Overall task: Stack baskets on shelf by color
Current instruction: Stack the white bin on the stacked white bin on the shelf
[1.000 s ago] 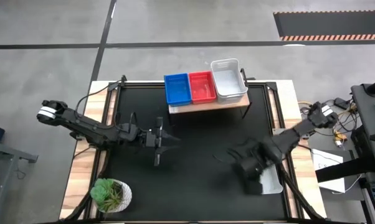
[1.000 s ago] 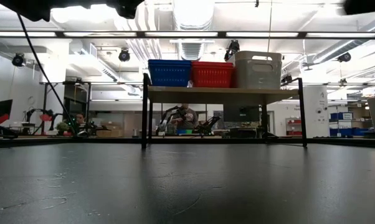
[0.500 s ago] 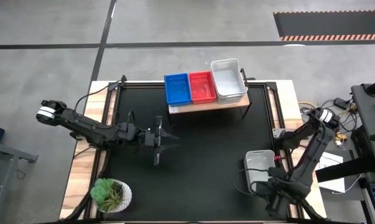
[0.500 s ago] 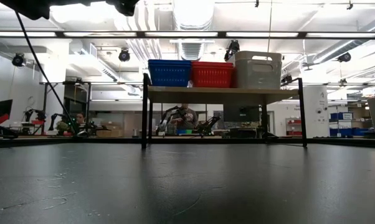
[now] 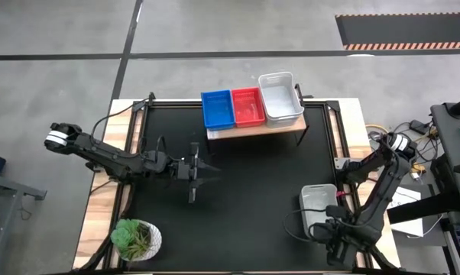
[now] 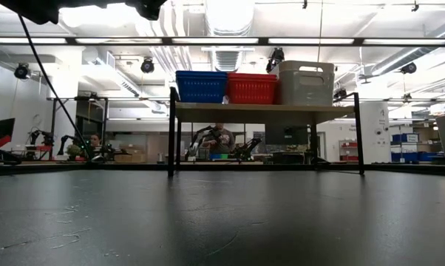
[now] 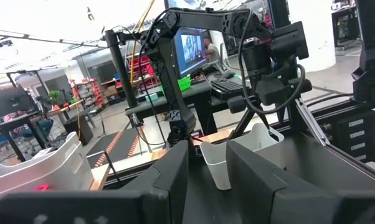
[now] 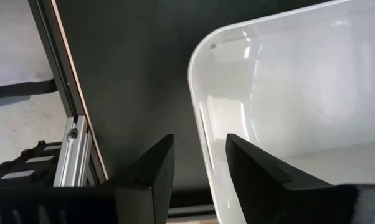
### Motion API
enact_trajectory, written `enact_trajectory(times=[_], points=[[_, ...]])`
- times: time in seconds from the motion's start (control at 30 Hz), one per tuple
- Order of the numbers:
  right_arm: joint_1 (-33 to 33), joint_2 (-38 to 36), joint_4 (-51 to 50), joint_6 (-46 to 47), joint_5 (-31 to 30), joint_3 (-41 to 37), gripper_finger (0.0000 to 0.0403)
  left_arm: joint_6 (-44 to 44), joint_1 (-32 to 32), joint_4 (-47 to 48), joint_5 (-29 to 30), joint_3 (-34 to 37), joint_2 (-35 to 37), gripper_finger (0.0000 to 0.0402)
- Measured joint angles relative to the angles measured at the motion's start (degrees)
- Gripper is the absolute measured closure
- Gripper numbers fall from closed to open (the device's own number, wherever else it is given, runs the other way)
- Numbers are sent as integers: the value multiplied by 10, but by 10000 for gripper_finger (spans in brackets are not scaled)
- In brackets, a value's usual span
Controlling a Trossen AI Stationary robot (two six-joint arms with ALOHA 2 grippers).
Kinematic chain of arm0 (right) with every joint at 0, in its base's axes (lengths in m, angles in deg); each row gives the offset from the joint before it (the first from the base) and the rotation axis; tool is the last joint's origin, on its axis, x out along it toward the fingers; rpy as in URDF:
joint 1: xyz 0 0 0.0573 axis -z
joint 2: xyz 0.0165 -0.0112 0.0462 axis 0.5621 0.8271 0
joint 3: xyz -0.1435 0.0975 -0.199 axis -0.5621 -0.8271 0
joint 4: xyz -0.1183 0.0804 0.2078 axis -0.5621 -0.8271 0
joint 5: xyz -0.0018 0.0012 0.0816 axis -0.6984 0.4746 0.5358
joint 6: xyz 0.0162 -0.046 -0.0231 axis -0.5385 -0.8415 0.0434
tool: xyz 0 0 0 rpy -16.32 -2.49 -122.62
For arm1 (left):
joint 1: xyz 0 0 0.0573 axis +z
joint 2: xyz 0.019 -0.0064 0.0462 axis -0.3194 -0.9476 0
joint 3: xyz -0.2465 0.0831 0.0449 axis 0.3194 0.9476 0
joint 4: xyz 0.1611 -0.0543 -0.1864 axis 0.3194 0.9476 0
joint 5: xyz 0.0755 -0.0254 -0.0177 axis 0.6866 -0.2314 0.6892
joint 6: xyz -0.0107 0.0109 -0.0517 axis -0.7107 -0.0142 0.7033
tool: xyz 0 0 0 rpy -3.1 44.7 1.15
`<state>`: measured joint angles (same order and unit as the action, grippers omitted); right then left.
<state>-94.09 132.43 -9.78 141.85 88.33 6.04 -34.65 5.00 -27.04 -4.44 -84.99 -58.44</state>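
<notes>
On the light-wood shelf (image 5: 245, 131) at the table's far side stand a blue basket (image 5: 217, 108), a red basket (image 5: 247, 106) and a white basket (image 5: 280, 98) in a row. Another white basket (image 5: 318, 205) sits upright on the black table near its right edge. My right gripper (image 5: 328, 231) is at this basket's near end, open. In the right wrist view its fingers (image 8: 151, 171) straddle the basket's wall (image 8: 205, 143), one outside and one over the inside, with a gap showing. My left gripper (image 5: 198, 172) hovers left of centre, open with nothing between its fingers.
A potted green plant (image 5: 134, 238) stands at the table's near left corner. The shelf's thin black legs (image 6: 174, 133) stand on the far half of the table. Cables and a metal rail (image 8: 75, 137) run along the table's edge beside the white basket.
My right gripper has swung from above the white basket on the table toward the table's near edge and come down at the basket's near end. The basket has stayed where it was.
</notes>
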Motion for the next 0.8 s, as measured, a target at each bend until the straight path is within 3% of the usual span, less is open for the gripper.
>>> enact_trajectory(times=[0.3, 0.43, 0.57, 0.8], points=[[0, 0, 121, -3, 0, -84, 274, 0, 0, 2, 0, 0, 0, 308], [0, 0, 148, -7, -4, -100, 315, 0, 0, 6, 0, 0, 0, 308], [5, 0, 146, -21, -5, -96, 381, -1, 0, 5, 0, 0, 0, 308], [60, 0, 132, -100, -40, -35, 394, -58, 0, 6, 6, -5, 8, 308]])
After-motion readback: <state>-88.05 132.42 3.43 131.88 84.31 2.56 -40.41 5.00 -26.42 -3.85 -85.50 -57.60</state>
